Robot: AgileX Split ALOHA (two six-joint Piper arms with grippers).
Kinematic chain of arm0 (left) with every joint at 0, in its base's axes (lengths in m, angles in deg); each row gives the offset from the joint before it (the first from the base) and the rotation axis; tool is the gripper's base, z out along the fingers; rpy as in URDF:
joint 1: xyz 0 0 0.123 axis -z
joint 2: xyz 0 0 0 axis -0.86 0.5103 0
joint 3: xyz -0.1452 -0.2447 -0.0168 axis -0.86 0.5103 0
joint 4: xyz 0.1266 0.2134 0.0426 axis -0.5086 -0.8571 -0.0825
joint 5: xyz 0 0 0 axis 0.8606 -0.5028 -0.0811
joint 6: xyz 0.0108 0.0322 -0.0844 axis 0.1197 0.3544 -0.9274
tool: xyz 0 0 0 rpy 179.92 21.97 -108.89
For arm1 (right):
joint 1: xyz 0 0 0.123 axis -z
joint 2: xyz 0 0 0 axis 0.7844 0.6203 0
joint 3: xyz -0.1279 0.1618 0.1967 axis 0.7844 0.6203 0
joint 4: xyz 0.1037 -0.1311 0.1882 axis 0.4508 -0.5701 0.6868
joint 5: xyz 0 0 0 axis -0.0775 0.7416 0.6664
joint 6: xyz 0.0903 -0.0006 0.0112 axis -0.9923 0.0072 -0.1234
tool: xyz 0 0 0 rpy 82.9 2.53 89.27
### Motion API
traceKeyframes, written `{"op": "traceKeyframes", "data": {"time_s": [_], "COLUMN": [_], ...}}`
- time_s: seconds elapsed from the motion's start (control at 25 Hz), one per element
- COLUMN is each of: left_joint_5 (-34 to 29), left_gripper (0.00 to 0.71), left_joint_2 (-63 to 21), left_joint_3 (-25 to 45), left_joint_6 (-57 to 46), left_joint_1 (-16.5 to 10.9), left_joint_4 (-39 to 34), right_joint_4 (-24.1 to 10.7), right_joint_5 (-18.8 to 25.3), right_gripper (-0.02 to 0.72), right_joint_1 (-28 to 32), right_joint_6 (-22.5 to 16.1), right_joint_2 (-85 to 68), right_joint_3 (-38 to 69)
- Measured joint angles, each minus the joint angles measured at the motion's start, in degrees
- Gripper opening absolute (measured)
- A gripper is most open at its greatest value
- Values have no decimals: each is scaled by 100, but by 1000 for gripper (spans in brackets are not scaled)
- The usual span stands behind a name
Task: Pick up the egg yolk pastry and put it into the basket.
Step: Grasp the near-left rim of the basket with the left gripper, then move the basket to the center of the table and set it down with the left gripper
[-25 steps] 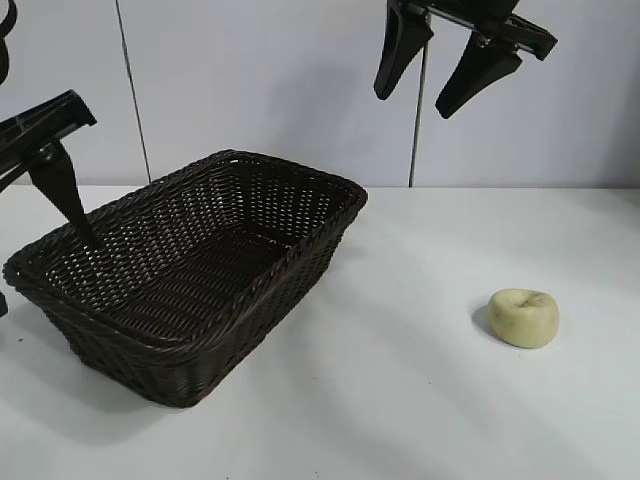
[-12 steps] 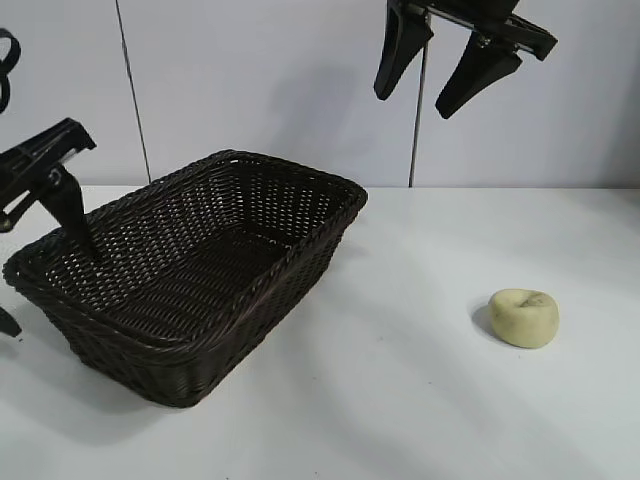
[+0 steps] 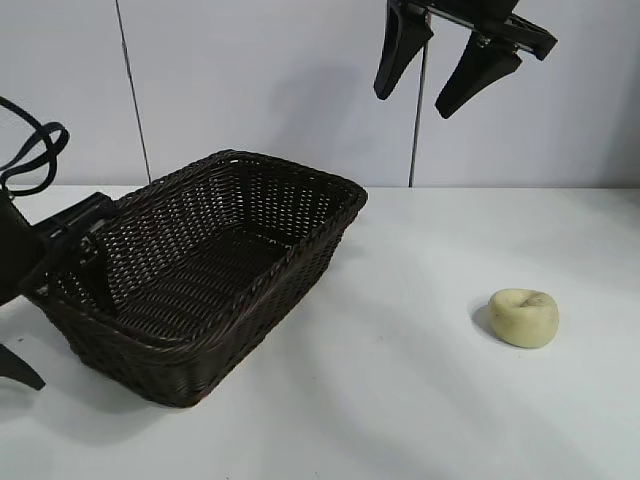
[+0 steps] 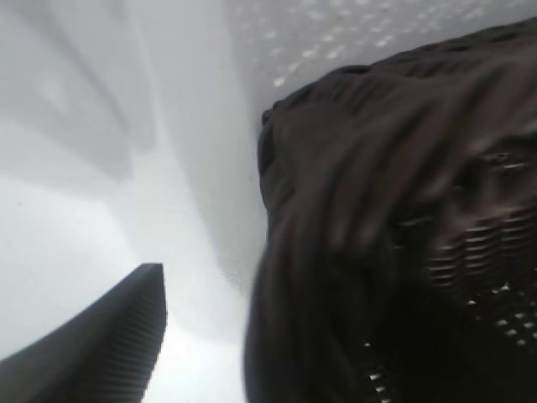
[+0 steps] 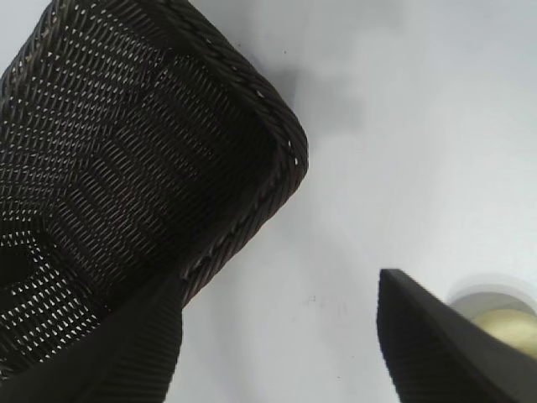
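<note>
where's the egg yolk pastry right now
In the exterior view the egg yolk pastry sits alone on the white table at the right, well apart from the basket, below the raised right gripper.

Bare white table surrounds the small pale yellow egg yolk pastry on every side, and the large dark brown woven wicker basket sits well apart. The basket's left end is crowded by the left gripper, straddling its rim.
</note>
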Motion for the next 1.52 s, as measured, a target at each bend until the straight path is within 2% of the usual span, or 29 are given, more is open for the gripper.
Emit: {"op": "traceKeyframes", "data": {"time_s": [0.16,0.2,0.4,0.56,0.76,0.88,1.08,1.28,1.52], "left_joint_5": [84,118,77,-221,-754,-1007,-1505,-2115,-2893], "left_gripper": [153,109,106,106,106,106,106,106,106], "left_joint_2": [0,0,0,0,0,0,48,399,1147], "left_joint_3": [0,0,-17,-149,-495,-751,-1272,-1958,-3191], "left_joint_6": [3,-53,-7,40,786,1287,2113,2770,3739], "left_joint_1": [0,0,-7,-7,-79,-245,-443,-461,-461], "left_joint_4": [74,143,133,216,438,501,455,317,29], "right_joint_4": [0,0,0,0,0,0,0,0,0], "right_joint_5": [0,0,0,0,5,5,5,16,40], "right_gripper": [484,484,484,484,484,484,484,484,484], "right_joint_1": [0,0,0,0,0,0,0,0,0], "right_joint_6": [0,0,0,0,0,0,0,0,0], "right_joint_2": [0,0,0,0,0,0,0,0,0], "right_joint_3": [0,0,0,0,0,0,0,0,0]}}
